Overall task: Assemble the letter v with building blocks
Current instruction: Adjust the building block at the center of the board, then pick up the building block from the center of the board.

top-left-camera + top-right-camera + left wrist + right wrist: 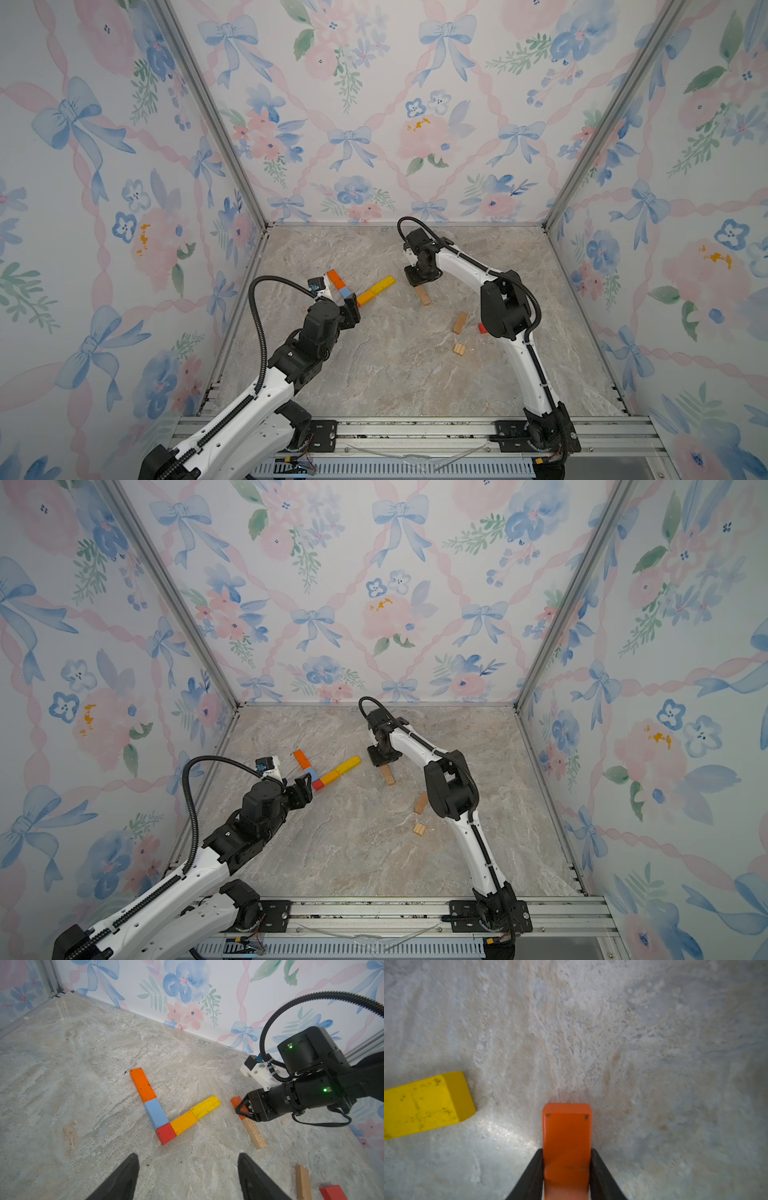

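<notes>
right claw is clamped on the orange block just beside the yellow block ending the half-built v, left claw hangs open near its corner, so a crooked set-down could easily shove that yellow one out of line.

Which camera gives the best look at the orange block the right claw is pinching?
The right wrist view: the orange block sits close up, the right gripper shut on its sides. The left wrist view shows only one end poking past the gripper. In both top views the gripper hides it.
</notes>
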`<act>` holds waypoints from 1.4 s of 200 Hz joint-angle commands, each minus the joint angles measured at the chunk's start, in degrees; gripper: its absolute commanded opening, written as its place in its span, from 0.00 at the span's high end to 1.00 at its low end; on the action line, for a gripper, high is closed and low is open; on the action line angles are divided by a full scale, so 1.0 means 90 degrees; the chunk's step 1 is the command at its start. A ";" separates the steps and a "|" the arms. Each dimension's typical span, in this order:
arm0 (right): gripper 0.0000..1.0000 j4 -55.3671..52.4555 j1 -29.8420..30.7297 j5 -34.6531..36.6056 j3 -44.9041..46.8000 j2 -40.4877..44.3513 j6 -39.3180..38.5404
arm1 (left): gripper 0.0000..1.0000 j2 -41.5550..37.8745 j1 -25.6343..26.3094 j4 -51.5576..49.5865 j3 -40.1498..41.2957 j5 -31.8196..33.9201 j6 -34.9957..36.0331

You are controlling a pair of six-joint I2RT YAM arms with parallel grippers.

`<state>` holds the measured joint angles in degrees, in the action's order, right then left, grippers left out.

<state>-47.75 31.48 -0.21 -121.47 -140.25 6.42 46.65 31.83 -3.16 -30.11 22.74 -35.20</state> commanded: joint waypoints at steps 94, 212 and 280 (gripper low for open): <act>0.38 -0.0210 -0.0039 -0.0073 0.0077 0.0319 0.0101 | 0.23 -0.0105 -0.0047 -0.0012 0.0051 -0.0017 -0.0070; 0.25 0.0775 -0.0520 0.0028 0.2303 0.3319 0.0217 | 0.26 0.1395 0.0102 0.0091 -0.0811 -0.2123 0.0306; 0.26 0.1752 -0.1114 -0.0208 0.5068 0.5572 0.0919 | 0.26 0.3388 0.1395 -0.0433 -0.2267 -0.2385 0.0987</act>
<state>-35.70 22.72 -0.91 -81.14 -95.04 11.51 71.96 41.39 -4.43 -45.84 3.68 -30.24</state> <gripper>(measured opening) 0.742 0.740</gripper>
